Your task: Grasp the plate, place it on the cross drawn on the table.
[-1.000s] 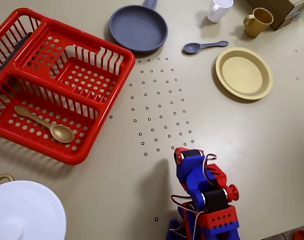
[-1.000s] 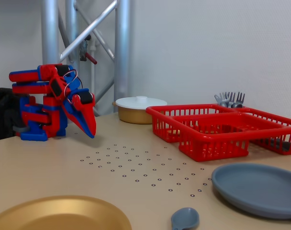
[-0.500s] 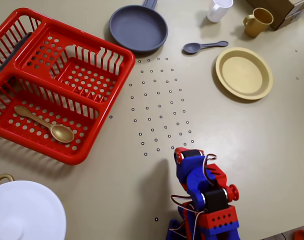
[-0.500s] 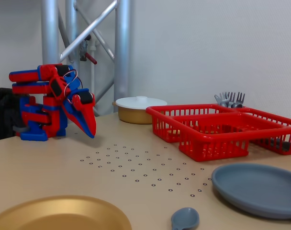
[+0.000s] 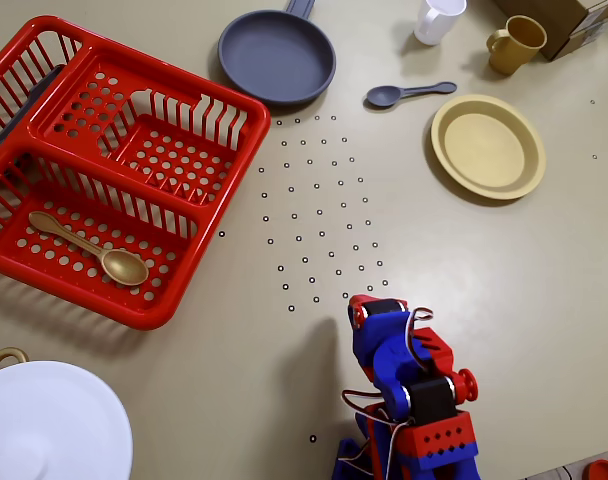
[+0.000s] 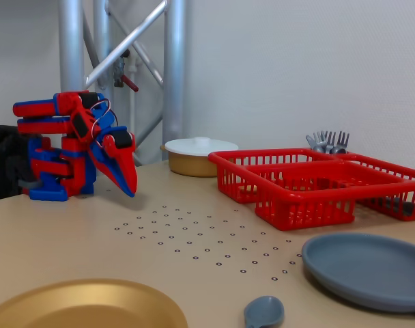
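Note:
A yellow plate [image 5: 489, 145] lies at the right of the table in the overhead view and shows at the bottom left of the fixed view [image 6: 78, 307]. A grey frying pan lies at the top centre and shows at the right of the fixed view [image 6: 371, 270]. My red and blue gripper [image 5: 372, 305] is folded back near the arm's base, far from both plate and pan. In the fixed view the gripper [image 6: 129, 188] points down at the table, shut and empty. I see no drawn cross, only a grid of small dots [image 5: 319, 210].
A red basket [image 5: 114, 170] with a gold spoon [image 5: 89, 250] fills the left. A grey spoon [image 5: 409, 93], a white mug [image 5: 439, 20], a yellow mug [image 5: 514, 43] and a cardboard box [image 5: 574, 20] sit at the top right. A white-lidded pot [image 5: 49, 420] stands bottom left.

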